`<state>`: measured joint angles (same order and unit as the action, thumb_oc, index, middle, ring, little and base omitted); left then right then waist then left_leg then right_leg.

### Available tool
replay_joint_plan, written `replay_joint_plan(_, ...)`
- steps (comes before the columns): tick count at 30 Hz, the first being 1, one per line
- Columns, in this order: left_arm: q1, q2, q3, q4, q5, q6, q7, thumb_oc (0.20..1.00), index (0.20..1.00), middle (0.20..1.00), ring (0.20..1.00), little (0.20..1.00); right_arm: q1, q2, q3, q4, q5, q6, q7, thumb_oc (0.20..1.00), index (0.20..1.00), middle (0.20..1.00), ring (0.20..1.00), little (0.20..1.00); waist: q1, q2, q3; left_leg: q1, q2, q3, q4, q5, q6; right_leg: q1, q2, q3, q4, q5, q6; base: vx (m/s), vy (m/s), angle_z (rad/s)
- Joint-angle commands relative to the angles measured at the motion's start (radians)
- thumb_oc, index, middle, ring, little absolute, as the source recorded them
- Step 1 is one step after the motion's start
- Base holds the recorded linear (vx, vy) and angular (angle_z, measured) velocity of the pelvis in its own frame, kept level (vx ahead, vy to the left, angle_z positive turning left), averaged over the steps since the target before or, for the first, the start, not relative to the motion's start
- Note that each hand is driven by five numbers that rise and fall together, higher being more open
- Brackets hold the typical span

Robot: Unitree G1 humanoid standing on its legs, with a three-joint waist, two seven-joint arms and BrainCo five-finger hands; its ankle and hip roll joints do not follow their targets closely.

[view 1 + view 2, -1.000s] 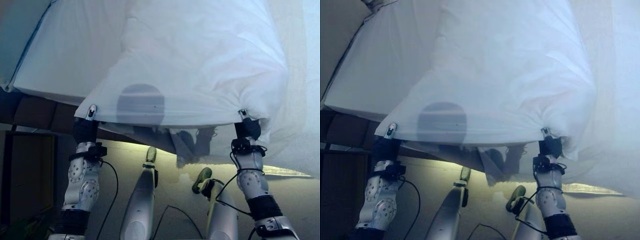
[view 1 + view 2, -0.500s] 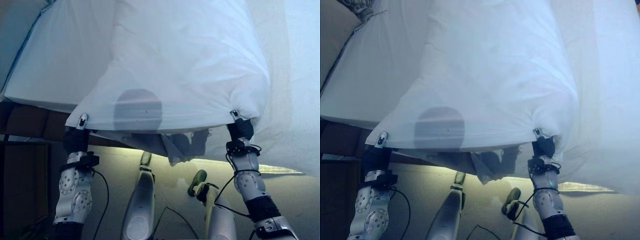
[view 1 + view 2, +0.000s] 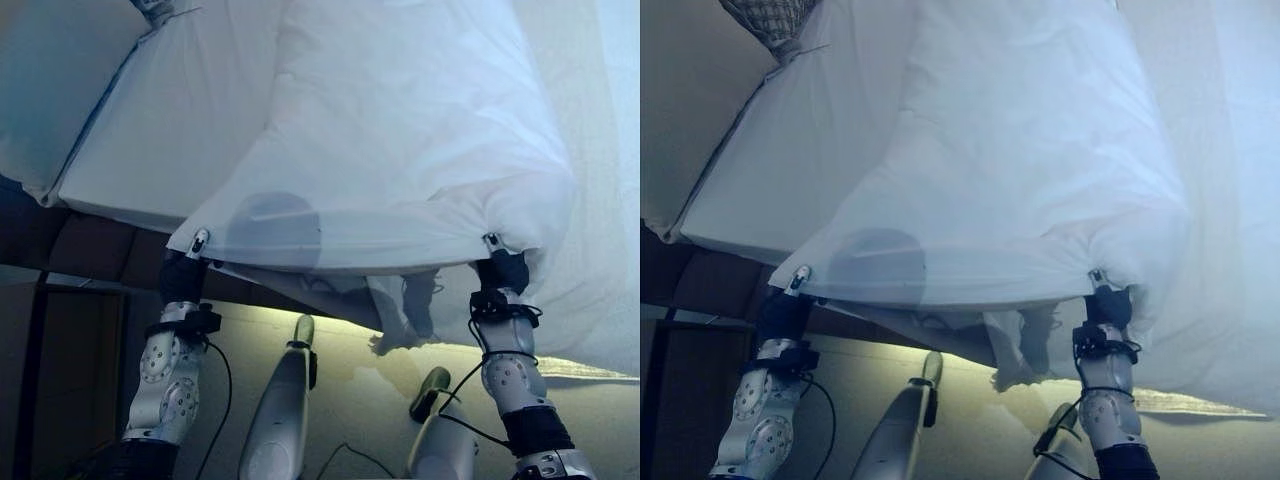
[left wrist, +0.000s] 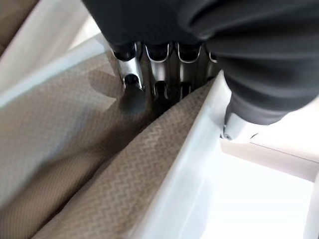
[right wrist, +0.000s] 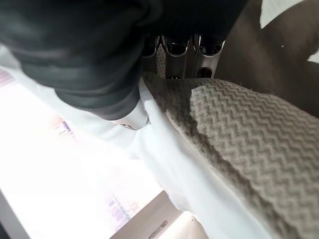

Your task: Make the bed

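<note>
**Both hands up, sheet spread between them**

Two hands on one hem. My left hand (image 3: 184, 275) sits at nine o'clock in the head view, my right hand (image 3: 500, 270) at four o'clock, and the white sheet (image 3: 400, 150) is stretched taut between them, its near edge running almost level from one to the other. Left wrist camera: my fingers (image 4: 130, 84) are curled down onto a fold, thumb pressing from the other side, pinching white cloth with its tan woven underside (image 4: 99, 164). Right wrist camera: same story, fingers (image 5: 177, 57) curled over a bunched tan-and-white fold, clamped. The sheet billows toward twelve o'clock over the mattress (image 3: 150, 130), which lies off at ten o'clock. A loose flap (image 3: 400, 310) of cloth dangles under the hem, between my arms, nearer the right one.
</note>
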<state>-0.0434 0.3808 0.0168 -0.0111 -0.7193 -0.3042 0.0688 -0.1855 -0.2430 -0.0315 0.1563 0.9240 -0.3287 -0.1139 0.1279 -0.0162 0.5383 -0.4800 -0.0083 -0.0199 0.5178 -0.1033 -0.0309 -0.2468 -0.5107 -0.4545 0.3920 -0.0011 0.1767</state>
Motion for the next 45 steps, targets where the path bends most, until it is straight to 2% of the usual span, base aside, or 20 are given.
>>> replay_joint_plan(1,0.011,0.102,0.316,-0.11,0.013,-0.152,0.072,0.2,0.2,0.2,0.2,0.2,-0.015,-0.016,-0.052,-0.057,-0.008,-0.067,0.042,0.2,0.2,0.2,0.2,0.2,0.062,-0.002,-0.072,0.045,0.035,0.015,-0.098,-0.011,0.004,-0.049,0.045,-0.044,0.054,0.006,0.014,-0.03,0.2,-0.41)
replay_joint_plan(2,0.017,0.098,0.315,-0.116,0.01,-0.153,0.073,0.2,0.2,0.2,0.2,0.2,-0.018,-0.021,-0.037,-0.054,-0.01,-0.061,0.052,0.2,0.2,0.2,0.2,0.2,0.056,0.002,-0.066,0.06,0.03,0.02,-0.115,-0.001,0.012,-0.081,0.106,-0.021,0.096,-0.026,0.003,-0.03,0.19,-0.6)
replay_joint_plan(3,0.018,0.096,0.316,-0.117,0.01,-0.153,0.073,0.2,0.2,0.2,0.2,0.2,-0.019,-0.022,-0.035,-0.053,-0.009,-0.062,0.053,0.2,0.2,0.2,0.2,0.2,0.06,0.001,-0.066,0.062,0.033,0.025,-0.116,-0.003,0.01,-0.088,0.107,-0.013,0.104,-0.033,0.001,0.04,0.08,-0.79)
replay_joint_plan(4,0.036,0.076,0.317,-0.113,0.012,-0.157,0.07,0.2,0.2,0.2,0.2,0.2,0.005,-0.033,-0.019,-0.054,-0.009,-0.056,0.076,0.2,0.2,0.2,0.2,0.2,0.048,-0.017,-0.071,0.09,0.014,0.035,-0.133,-0.002,0.009,-0.086,0.207,0.054,0.064,-0.075,-0.021,0.01,0.046,-0.75)
replay_joint_plan(5,0.049,0.067,0.324,-0.118,0.017,-0.164,0.065,0.2,0.2,0.2,0.2,0.2,0.005,-0.048,-0.01,-0.055,-0.009,-0.051,0.08,0.2,0.2,0.2,0.2,0.2,0.056,-0.002,-0.072,0.089,0.023,0.044,-0.123,-0.001,-0.005,-0.066,0.191,0.048,0.021,-0.082,-0.038,-0.04,0.025,-0.42)
replay_joint_plan(7,0.057,0.048,0.315,-0.117,0.0,-0.165,0.063,0.2,0.2,0.2,0.2,0.2,-0.003,-0.066,0.007,-0.035,0.009,-0.054,0.086,0.2,0.2,0.2,0.2,0.2,0.058,0.017,-0.048,0.046,0.044,0.033,-0.042,0.031,-0.041,-0.052,0.277,0.102,-0.004,-0.151,-0.099,-0.13,-0.095,-0.04)
replay_joint_plan(8,0.055,0.034,0.311,-0.115,-0.001,-0.168,0.066,0.2,0.2,0.2,0.2,0.2,-0.019,-0.073,0.022,-0.022,0.004,-0.058,0.086,0.2,0.2,0.2,0.2,0.2,0.076,0.034,-0.031,0.024,0.053,-0.004,0.01,0.081,-0.078,-0.048,0.299,0.1,-0.007,-0.16,-0.119,-0.19,-0.045,-0.22)
replay_joint_plan(9,0.058,0.022,0.308,-0.114,-0.001,-0.169,0.069,0.2,0.2,0.2,0.2,0.2,-0.029,-0.081,0.032,-0.018,-0.003,-0.056,0.079,0.2,0.2,0.2,0.2,0.2,0.088,0.039,-0.018,0.003,0.043,-0.045,0.019,0.127,-0.088,-0.068,0.291,0.088,-0.013,-0.131,-0.13,-0.1,0.0,-0.36)
replay_joint_plan(10,0.062,0.012,0.309,-0.109,-0.001,-0.168,0.071,0.2,0.2,0.2,0.2,0.2,-0.036,-0.081,0.035,-0.009,0.0,-0.054,0.079,0.2,0.2,0.2,0.2,0.2,0.092,0.034,-0.019,0.01,0.039,-0.08,0.011,0.086,-0.09,-0.075,0.29,0.103,-0.006,-0.147,-0.116,-0.1,0.026,-0.39)
replay_joint_plan(11,0.065,0.009,0.312,-0.102,0.001,-0.165,0.074,0.2,0.2,0.2,0.2,0.2,-0.035,-0.084,0.033,-0.009,0.001,-0.054,0.079,0.2,0.2,0.2,0.2,0.2,0.081,0.031,-0.019,0.008,0.075,-0.077,-0.027,0.075,-0.075,-0.092,0.277,0.097,0.002,-0.148,-0.106,-0.03,0.006,-0.36)
replay_joint_plan(12,0.073,0.004,0.311,-0.096,-0.002,-0.159,0.075,0.2,0.2,0.2,0.2,0.2,-0.021,-0.087,0.022,-0.016,0.002,-0.054,0.076,0.2,0.2,0.2,0.2,0.2,0.054,0.03,-0.022,0.011,0.142,-0.049,-0.087,0.099,-0.068,-0.113,0.252,0.079,0.017,-0.143,-0.093,-0.09,0.065,-0.16)
replay_joint_plan(13,0.075,-0.003,0.293,-0.071,-0.009,-0.154,0.073,0.2,0.2,0.2,0.2,0.2,-0.014,-0.086,0.032,0.002,-0.003,-0.049,0.076,0.2,0.2,0.2,0.2,0.2,0.043,0.035,-0.034,0.048,0.167,-0.036,-0.173,0.092,-0.057,-0.145,0.24,0.068,0.043,-0.138,-0.084,-0.14,0.111,0.46)
replay_joint_plan(14,0.071,-0.001,0.259,-0.042,-0.001,-0.144,0.079,0.2,0.2,0.2,0.2,0.2,-0.006,-0.092,0.037,0.011,-0.046,-0.041,0.054,0.2,0.2,0.2,0.2,0.2,0.038,0.036,-0.019,0.043,0.139,-0.043,-0.191,0.108,-0.047,-0.166,0.208,0.069,0.055,-0.113,-0.071,-0.1,0.092,0.7)
replay_joint_plan(15,0.067,0.0,0.256,-0.039,0.0,-0.146,0.079,0.2,0.2,0.2,0.2,0.2,-0.006,-0.091,0.036,0.009,-0.05,-0.04,0.051,0.2,0.2,0.2,0.2,0.2,0.037,0.035,-0.019,0.041,0.134,-0.043,-0.192,0.11,-0.045,-0.169,0.203,0.068,0.058,-0.112,-0.068,-0.16,0.037,0.75)
replay_joint_plan(18,0.059,-0.004,0.208,0.045,-0.036,-0.122,0.054,0.2,0.2,0.2,0.2,0.2,0.0,-0.094,0.03,0.071,-0.075,-0.014,0.018,0.2,0.2,0.2,0.2,0.2,0.008,0.014,-0.018,-0.05,0.096,-0.036,-0.149,0.093,-0.042,-0.23,0.157,0.054,0.068,-0.086,-0.07,-0.13,0.041,0.42)
replay_joint_plan(23,0.107,-0.002,0.182,0.107,-0.037,-0.083,0.025,0.2,0.2,0.2,0.2,0.2,0.029,-0.077,0.023,0.154,-0.091,0.004,0.022,0.2,0.2,0.2,0.2,0.2,0.026,-0.005,-0.018,-0.137,0.079,-0.03,-0.114,0.086,-0.03,-0.274,0.134,0.044,0.087,-0.08,-0.071,-0.07,0.028,0.21)
replay_joint_plan(29,0.101,-0.018,0.13,0.253,-0.05,-0.048,0.011,0.2,0.2,0.2,0.2,0.2,0.052,-0.066,0.036,0.269,-0.11,0.023,0.02,0.2,0.2,0.2,0.2,0.2,0.028,-0.01,-0.018,-0.192,0.064,-0.042,-0.094,0.093,-0.03,-0.305,0.12,0.03,0.109,-0.079,-0.069,-0.04,0.001,0.1)
replay_joint_plan(35,0.081,-0.038,0.127,0.368,-0.09,-0.043,0.024,0.2,0.2,0.2,0.2,0.2,0.059,-0.067,0.059,0.348,-0.113,0.038,0.021,0.2,0.2,0.2,0.2,0.2,0.027,-0.015,-0.018,-0.22,0.059,-0.042,-0.086,0.092,-0.03,-0.328,0.115,0.028,0.117,-0.075,-0.066,-0.03,-0.009,0.1)
replay_joint_plan(38,0.061,-0.035,0.12,0.495,-0.1,-0.029,0.029,0.2,0.2,0.2,0.2,0.2,0.059,-0.066,0.068,0.486,-0.135,0.059,0.014,0.2,0.2,0.2,0.2,0.2,0.024,-0.02,-0.018,-0.226,0.058,-0.039,-0.092,0.095,-0.028,-0.337,0.114,0.028,0.11,-0.064,-0.063,0.0,0.0,0.0)
replay_joint_plan(45,0.034,-0.017,0.084,0.663,-0.046,0.004,0.034,0.2,0.2,0.2,0.2,0.2,0.039,-0.081,0.06,0.697,-0.185,0.097,-0.001,0.2,0.2,0.2,0.2,0.2,0.022,-0.019,-0.018,-0.254,0.053,-0.043,-0.079,0.097,-0.025,-0.36,0.11,0.029,0.121,-0.067,-0.064,0.0,-0.002,0.02)
